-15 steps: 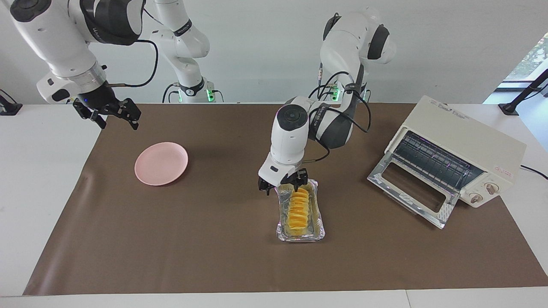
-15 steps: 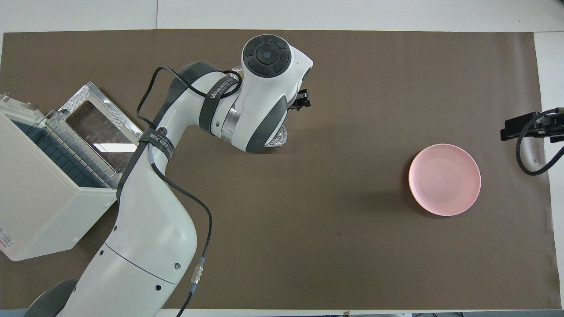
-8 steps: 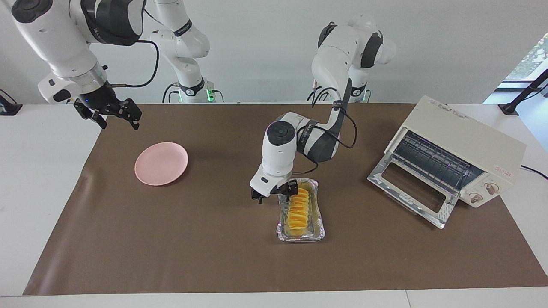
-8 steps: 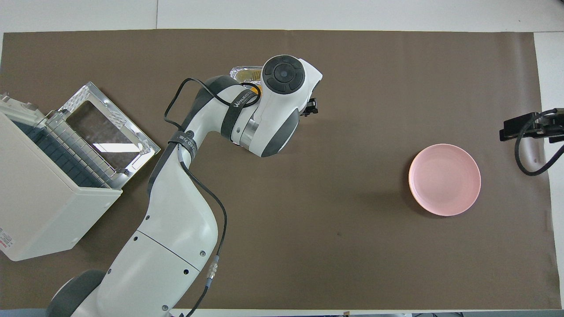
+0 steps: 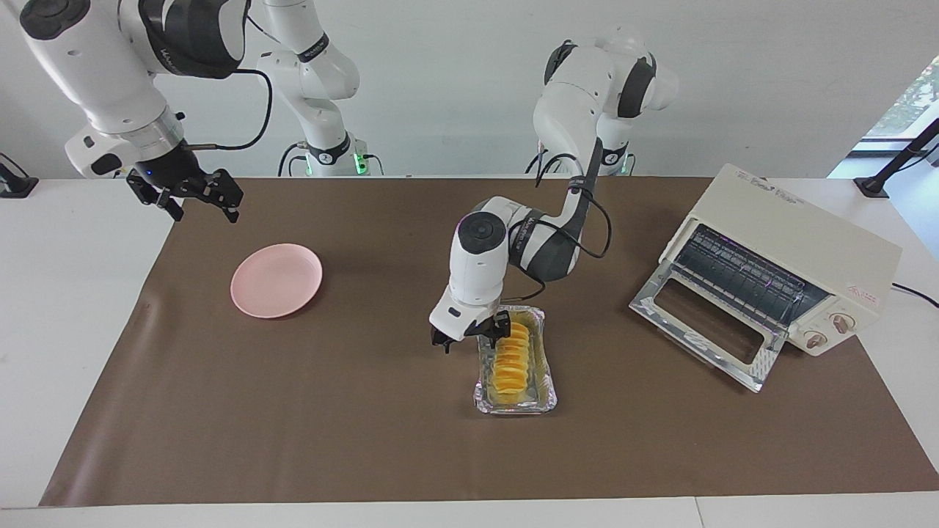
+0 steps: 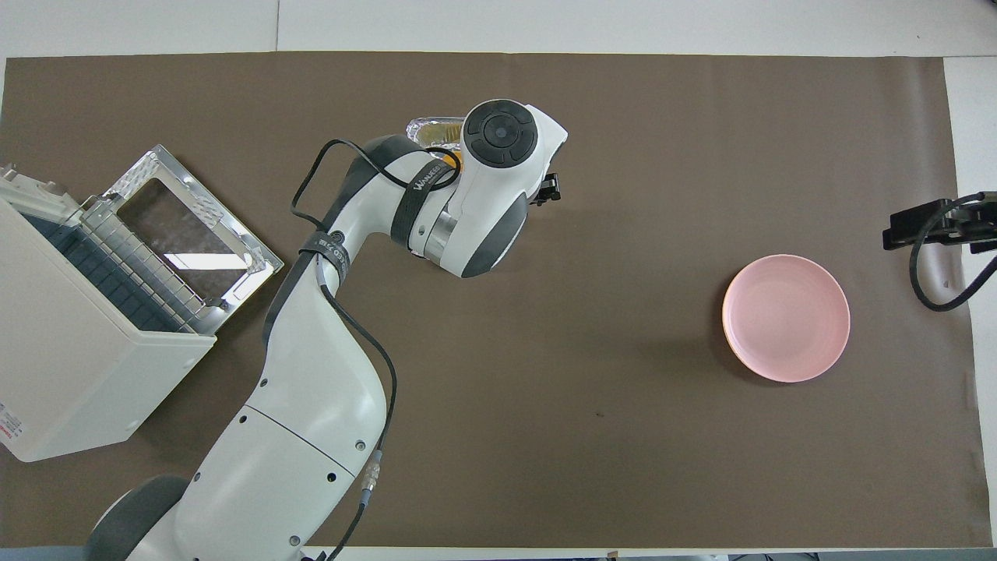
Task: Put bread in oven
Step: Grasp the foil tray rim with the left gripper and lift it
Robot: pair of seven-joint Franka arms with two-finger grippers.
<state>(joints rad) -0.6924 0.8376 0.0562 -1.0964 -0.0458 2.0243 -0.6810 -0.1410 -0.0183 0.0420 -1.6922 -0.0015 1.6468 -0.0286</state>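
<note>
Mid-surface, foil tray: a crinkled foil tray (image 5: pixel 514 400) lies on the brown mat (image 5: pixel 367 440), its long axis running toward and away from the robots.
Bread: the bread (image 5: pixel 510 363), golden-yellow and ridged, lies lengthwise in the tray; in the overhead view only a sliver shows past the left arm.
Left gripper: the left gripper (image 5: pixel 471 338) points down at the tray's robot-side end, toward the corner facing the right arm's end. Its fingers are spread, one dark finger (image 5: pixel 499 328) by the loaf's near end, the other outside the tray rim; whether either touches cannot be told.
Oven: the oven (image 5: pixel 796 249) sits at the left arm's end of the surface, its glass door (image 5: pixel 704 326) folded down flat and the wire rack (image 5: pixel 741 275) exposed.
Pink plate: the pink plate (image 5: pixel 276 280) lies toward the right arm's end, well apart from the tray.
Right gripper: the right gripper (image 5: pixel 192 196) waits in the air over the mat's edge near the plate, fingers apart.
</note>
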